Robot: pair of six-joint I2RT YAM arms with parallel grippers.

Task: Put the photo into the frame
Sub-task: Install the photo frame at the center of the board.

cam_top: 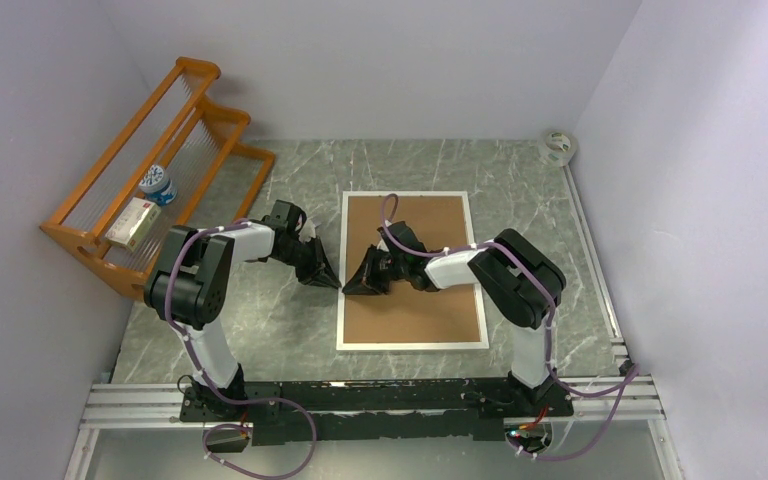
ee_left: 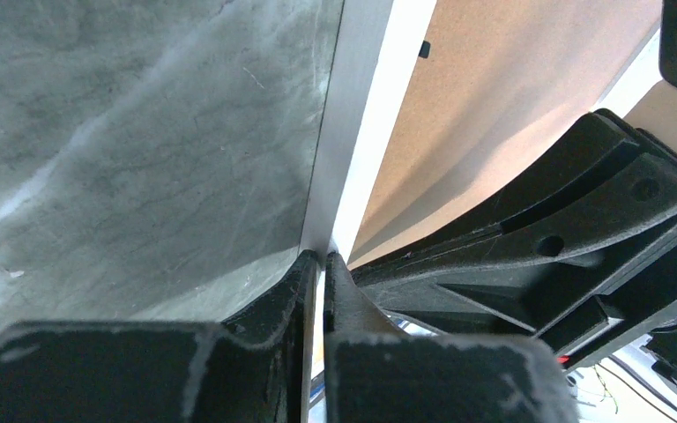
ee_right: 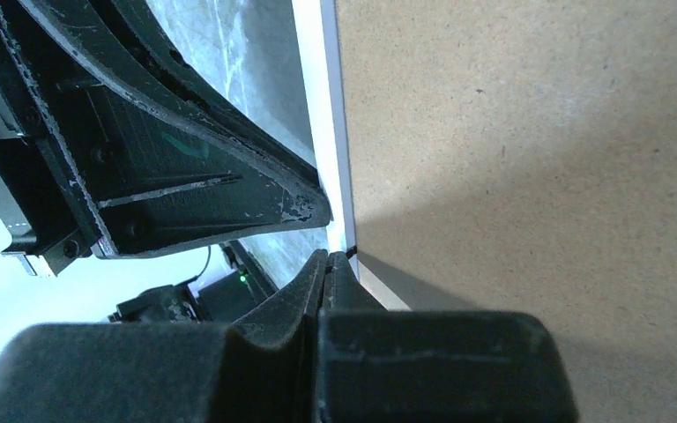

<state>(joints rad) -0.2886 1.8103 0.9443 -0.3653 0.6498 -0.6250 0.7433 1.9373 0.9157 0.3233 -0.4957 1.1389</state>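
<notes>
Right gripper (ee_right: 328, 256) (pressed together) and left gripper (ee_left: 320, 256), almost closed, touch the frame (cam_top: 410, 345) at its left rim.

A small booth with plain, pale lavender walls (cam_top: 380, 60) closes in the back and both sides. Soft, even light falls from above and casts only faint shadows. The floor of the booth is a table top (cam_top: 280, 330) in grey stone pattern with white veins. An orange wooden rack (cam_top: 175, 110) with clear slats stands slanted along the left wall; a small white carton (cam_top: 132, 222) and a blue-and-white tub (cam_top: 158, 185) sit on its lower shelf. A roll of clear tape (cam_top: 558, 146) lies in the far right corner. Aluminium rails (cam_top: 125, 405) run along the near and right edges.
</notes>
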